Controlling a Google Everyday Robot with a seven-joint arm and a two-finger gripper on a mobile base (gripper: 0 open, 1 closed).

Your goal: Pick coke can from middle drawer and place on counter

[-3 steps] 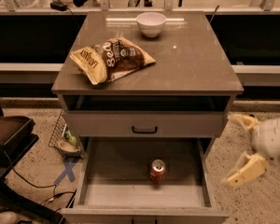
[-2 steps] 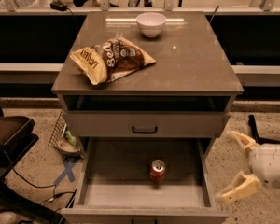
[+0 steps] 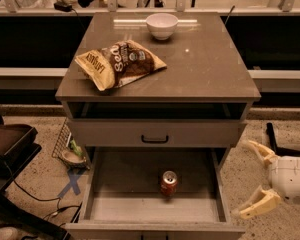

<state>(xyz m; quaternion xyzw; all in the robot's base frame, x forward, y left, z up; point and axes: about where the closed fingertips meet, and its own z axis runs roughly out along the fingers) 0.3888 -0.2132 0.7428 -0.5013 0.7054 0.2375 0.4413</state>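
The coke can [image 3: 168, 183] stands upright on the grey floor of the pulled-out middle drawer [image 3: 110, 204], near its centre. My gripper [image 3: 247, 179] is at the lower right, outside the drawer's right wall and apart from the can. Its two cream fingers [image 3: 253, 205] are spread wide and hold nothing. The counter [image 3: 210, 64] is the glossy grey-brown top of the cabinet above.
A chip bag [image 3: 117, 64] lies on the counter's left half and a white bowl [image 3: 162, 25] stands at its back. A closed drawer front with a black handle [image 3: 155, 139] sits above the open drawer. A dark cart [image 3: 10, 149] and cables are on the floor at left.
My gripper has moved down and slightly left beside the drawer's right wall, still spread open. The can and the things on the counter have not moved.
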